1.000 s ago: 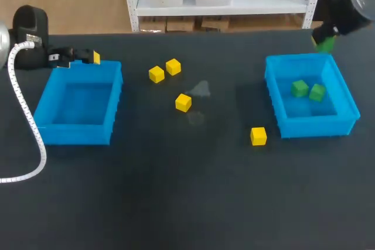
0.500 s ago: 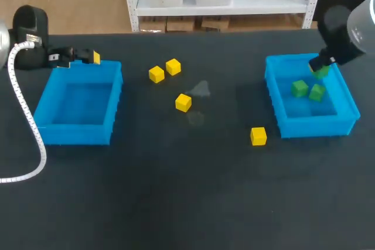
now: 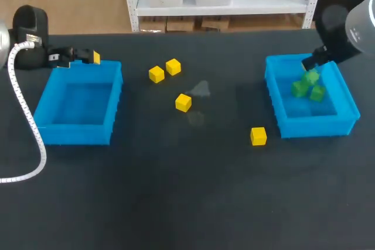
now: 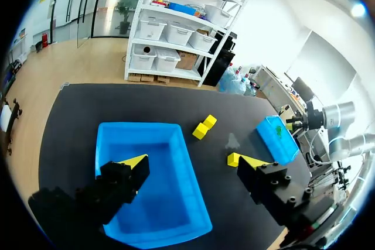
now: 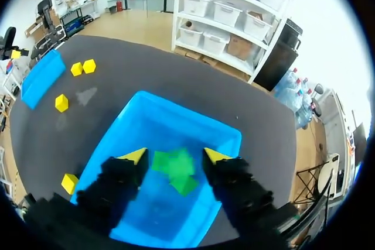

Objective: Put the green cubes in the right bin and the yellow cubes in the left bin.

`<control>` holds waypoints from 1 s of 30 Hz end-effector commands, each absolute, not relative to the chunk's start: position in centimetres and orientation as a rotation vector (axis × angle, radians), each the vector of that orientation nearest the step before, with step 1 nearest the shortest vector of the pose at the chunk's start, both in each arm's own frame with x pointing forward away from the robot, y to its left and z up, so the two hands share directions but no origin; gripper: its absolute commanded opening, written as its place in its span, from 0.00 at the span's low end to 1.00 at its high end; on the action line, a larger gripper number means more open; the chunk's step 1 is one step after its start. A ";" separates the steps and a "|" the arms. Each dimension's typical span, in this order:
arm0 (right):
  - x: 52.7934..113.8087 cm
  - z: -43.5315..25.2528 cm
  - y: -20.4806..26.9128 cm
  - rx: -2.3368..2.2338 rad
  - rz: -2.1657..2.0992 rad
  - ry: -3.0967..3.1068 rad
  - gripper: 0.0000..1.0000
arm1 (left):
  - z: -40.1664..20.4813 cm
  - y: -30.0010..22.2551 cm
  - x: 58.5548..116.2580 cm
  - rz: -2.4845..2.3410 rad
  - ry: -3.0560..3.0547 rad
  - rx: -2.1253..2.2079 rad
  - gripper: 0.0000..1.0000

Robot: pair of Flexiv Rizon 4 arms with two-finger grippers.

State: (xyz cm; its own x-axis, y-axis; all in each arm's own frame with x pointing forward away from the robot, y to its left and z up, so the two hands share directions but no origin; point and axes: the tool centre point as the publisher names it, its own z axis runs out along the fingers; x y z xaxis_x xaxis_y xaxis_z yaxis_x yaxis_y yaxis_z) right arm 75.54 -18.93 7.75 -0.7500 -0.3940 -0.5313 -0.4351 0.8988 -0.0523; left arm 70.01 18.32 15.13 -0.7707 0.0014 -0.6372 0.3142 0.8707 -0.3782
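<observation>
Greens: three green cubes (image 3: 300,89) in right bin (image 3: 345,100).
Yellows: four yellow cubes (image 3: 183,102) on table (image 3: 176,191); left bin (image 3: 44,124) unfilled.
Jaws: left gripper (image 4: 190,165), right gripper (image 5: 174,156) both spread, empty.

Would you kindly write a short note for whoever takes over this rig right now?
Left hand: open, empty, by the far rim of the left bin.
Right hand: open, over the right bin.
Green cubes: all three in the right bin, below the right hand.
Yellow cubes: four on the table; two side by side, one mid-table, one beside the right bin.
Done: green sorted. Left: all four yellow cubes go into the left bin, which holds nothing.
</observation>
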 end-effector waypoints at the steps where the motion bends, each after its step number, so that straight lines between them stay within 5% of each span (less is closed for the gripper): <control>1: 75.1 8.0 -19.5 -0.562 0.117 2.504 1.00 | 15.0 18.4 70.0 -0.633 2.377 0.230 1.00; 30: 75.1 8.1 -19.7 -0.547 0.132 2.504 1.00 | 16.6 17.5 71.5 -0.570 2.396 0.324 1.00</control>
State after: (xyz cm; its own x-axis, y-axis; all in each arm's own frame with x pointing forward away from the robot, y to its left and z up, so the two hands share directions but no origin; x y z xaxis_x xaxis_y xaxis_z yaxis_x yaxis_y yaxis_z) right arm 75.25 -19.71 8.12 -0.7576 -0.3557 -0.5472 -0.4128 0.9106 -0.0205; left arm 70.17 18.11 15.50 -0.7514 0.0480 -0.6580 0.3552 0.8699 -0.3422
